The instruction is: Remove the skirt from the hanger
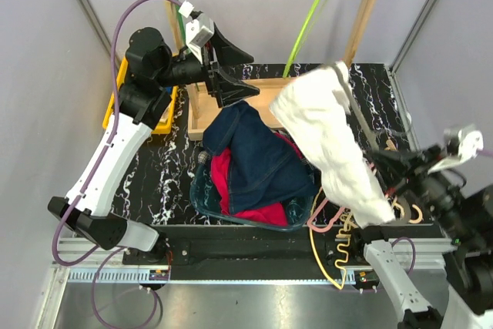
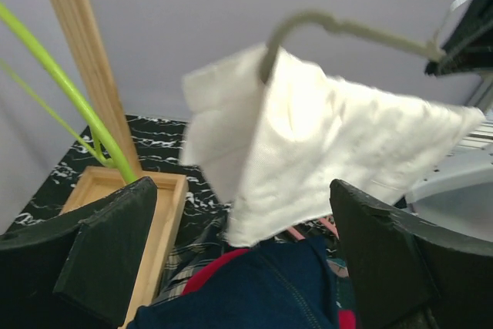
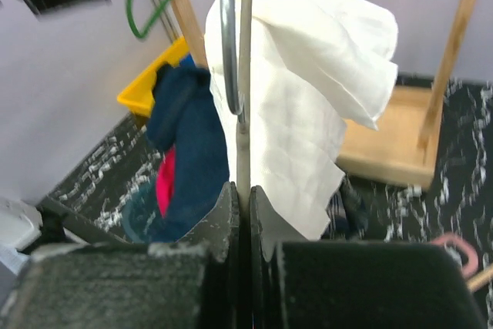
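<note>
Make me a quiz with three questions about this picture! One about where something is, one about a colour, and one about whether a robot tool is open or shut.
1. Where does the dark blue skirt lie?
A. In the basket
B. Over the wooden rail
C. In the yellow bin

2. What colour is the cloth on the grey hanger?
A. Red
B. White
C. Green

3. How is the left tool?
A. Shut on the cloth
B. Shut on a hanger
C. Wide open

Answers:
1 A: the skirt is heaped inside the basket.
2 B: the hanging cloth is plain white.
3 C: its fingers stand far apart, gripping nothing.
</note>
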`<state>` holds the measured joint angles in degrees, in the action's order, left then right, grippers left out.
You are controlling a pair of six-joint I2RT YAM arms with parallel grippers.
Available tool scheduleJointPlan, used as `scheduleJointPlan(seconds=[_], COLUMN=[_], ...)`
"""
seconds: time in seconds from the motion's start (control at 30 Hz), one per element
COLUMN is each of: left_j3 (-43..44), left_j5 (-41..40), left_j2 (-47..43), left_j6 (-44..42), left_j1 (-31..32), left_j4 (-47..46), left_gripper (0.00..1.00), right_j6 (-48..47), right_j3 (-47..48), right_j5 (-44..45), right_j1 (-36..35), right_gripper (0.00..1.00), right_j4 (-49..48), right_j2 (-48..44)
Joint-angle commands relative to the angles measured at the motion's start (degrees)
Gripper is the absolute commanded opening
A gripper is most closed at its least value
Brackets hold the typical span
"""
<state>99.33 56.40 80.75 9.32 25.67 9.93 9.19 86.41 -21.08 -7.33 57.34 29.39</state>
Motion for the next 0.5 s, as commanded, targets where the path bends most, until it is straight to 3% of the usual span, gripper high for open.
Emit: scheduleJointPlan(seconds=[0.0,0.13,0.47], left_j3=[2.8,3.6,4.2], left_j5=[3.9,3.9,1.6], left_j2=[-0.2,-0.2,2.4], left_j6=[3.3,3.5,2.8], left_j1=[1.0,1.1,1.2], left_j4=[-3.7,-3.7,-5.4], left_gripper=[0.99,0.99,0.99], right_j6=[2.5,6.4,10.6], right_j3=[8.9,9.0,7.0], right_j5=[-7.5,-10.5,-15.0], right_j1=[1.1,1.3,1.6], right_gripper=[0.0,0.0,0.0], right_j4=[-16.2,-22.9,-28.2], right_j2=[9.3,11.5,13.1])
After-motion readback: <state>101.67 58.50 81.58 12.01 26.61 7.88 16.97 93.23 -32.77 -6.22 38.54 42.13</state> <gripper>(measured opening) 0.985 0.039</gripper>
